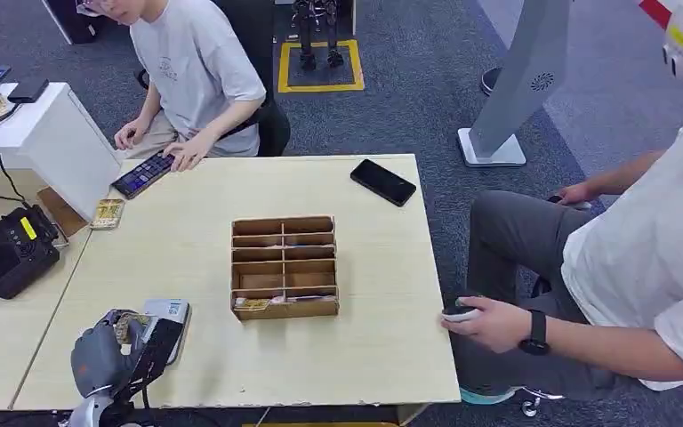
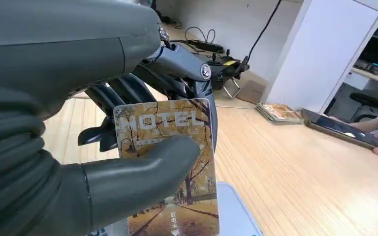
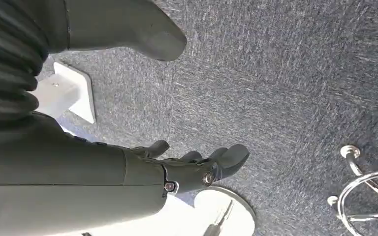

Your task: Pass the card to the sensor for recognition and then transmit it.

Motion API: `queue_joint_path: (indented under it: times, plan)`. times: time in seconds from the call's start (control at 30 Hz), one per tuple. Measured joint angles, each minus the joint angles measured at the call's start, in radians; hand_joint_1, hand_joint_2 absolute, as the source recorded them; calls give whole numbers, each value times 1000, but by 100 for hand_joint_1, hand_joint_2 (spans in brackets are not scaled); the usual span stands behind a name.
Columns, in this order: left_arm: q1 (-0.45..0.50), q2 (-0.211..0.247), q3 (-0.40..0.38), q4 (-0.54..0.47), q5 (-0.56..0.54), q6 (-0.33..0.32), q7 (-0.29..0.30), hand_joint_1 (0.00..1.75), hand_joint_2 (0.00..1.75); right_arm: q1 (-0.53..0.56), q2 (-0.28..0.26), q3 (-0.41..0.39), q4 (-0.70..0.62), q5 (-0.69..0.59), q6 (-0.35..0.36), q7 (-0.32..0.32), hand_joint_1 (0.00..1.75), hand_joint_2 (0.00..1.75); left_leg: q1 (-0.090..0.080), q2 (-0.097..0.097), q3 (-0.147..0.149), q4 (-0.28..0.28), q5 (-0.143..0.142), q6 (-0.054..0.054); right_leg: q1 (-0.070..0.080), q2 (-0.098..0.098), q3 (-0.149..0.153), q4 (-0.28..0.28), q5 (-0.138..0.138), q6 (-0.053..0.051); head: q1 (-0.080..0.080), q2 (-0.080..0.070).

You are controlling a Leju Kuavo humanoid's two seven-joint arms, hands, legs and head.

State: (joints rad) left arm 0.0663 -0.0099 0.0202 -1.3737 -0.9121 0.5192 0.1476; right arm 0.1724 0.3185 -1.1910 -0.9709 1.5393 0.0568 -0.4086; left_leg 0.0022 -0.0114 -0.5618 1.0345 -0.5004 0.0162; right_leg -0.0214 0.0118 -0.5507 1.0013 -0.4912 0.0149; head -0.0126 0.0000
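Thumb and fingers of the left hand (image 2: 142,147) pinched the card (image 2: 170,162) upright over the tabletop (image 1: 365,267), ready for the sensor. Right hand (image 3: 197,164) hung open, holding nothing.

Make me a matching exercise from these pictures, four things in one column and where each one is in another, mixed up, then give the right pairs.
Things:
1. card
2. black phone
3. cardboard organizer
4. right hand

Places:
A. middle of the table
B. hanging above the grey carpet
C. far right part of the table
D. held in the left hand

Pairs: 1-D, 2-C, 3-A, 4-B
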Motion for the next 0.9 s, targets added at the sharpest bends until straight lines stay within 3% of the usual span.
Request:
queue_joint_path:
  times: [0.63,0.9]
  plan:
    - [1,1,0,0,27,-30,17,175,175,-3,0,0,12,0,-18,0,0,175,0,0,0,0,0,0,0,0,1,0,0,0,0,0]
    - [13,3,3,0,357,-139,-45,175,175,-5,-1,0,18,0,-42,-19,0,175,0,-2,0,0,0,0,0,-1,1,0,0,0,0,0]
